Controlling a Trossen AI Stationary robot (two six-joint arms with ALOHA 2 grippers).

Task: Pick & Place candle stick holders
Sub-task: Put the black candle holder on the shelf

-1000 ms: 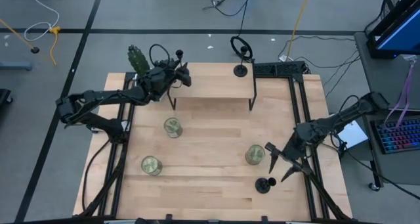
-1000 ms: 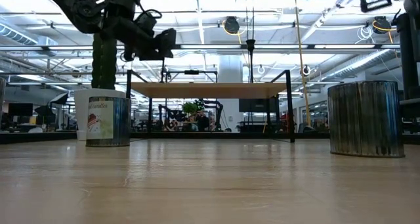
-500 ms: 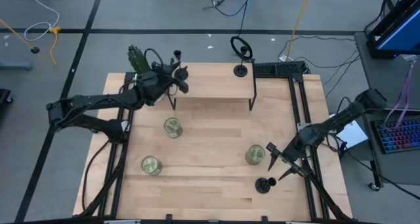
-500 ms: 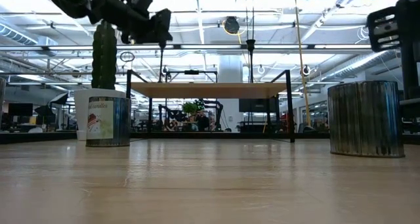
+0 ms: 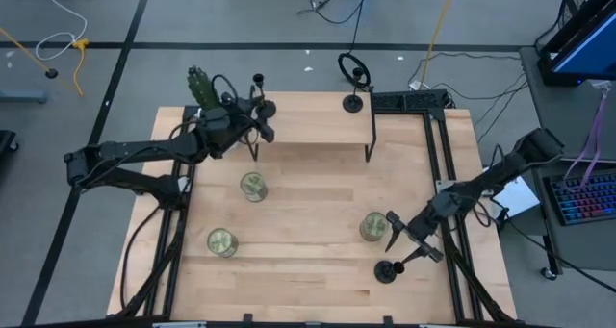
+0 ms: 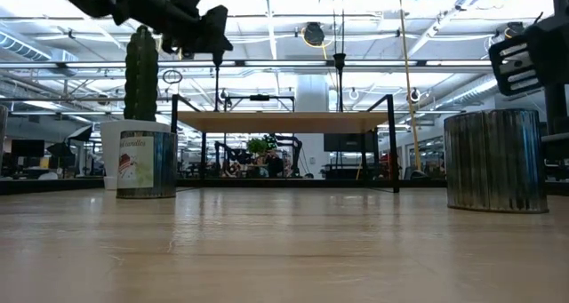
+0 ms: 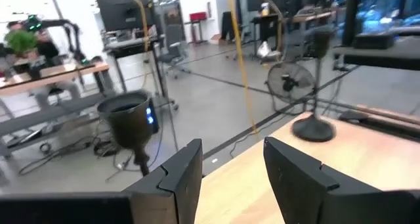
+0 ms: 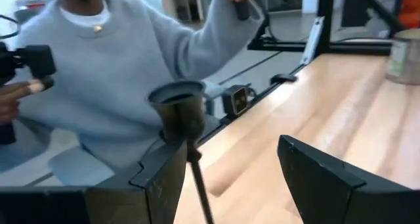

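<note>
Three black candle stick holders show. One stands on its base at the far left corner (image 5: 262, 105) of a small wooden shelf (image 5: 313, 128), and one at the shelf's far right (image 5: 353, 101). The third (image 5: 387, 269) stands on the table near the front right. My left gripper (image 5: 258, 124) is open by the shelf's left end, and the left holder's cup (image 7: 128, 121) shows just outside one finger. My right gripper (image 5: 404, 240) is open and low over the table. The third holder's stem (image 8: 199, 175) stands between its fingers, close to one of them.
Three round tins stand on the table (image 5: 253, 186), (image 5: 221, 241), (image 5: 373, 226), the last right beside my right gripper. A potted cactus (image 5: 200, 85) stands at the far left corner. A person in a grey sweater (image 8: 98, 66) is beyond the table's edge.
My left gripper has risen a little and is still close to the holder on the shelf's left corner, which stays upright. My right gripper has come down, still open around the holder at the front right.
</note>
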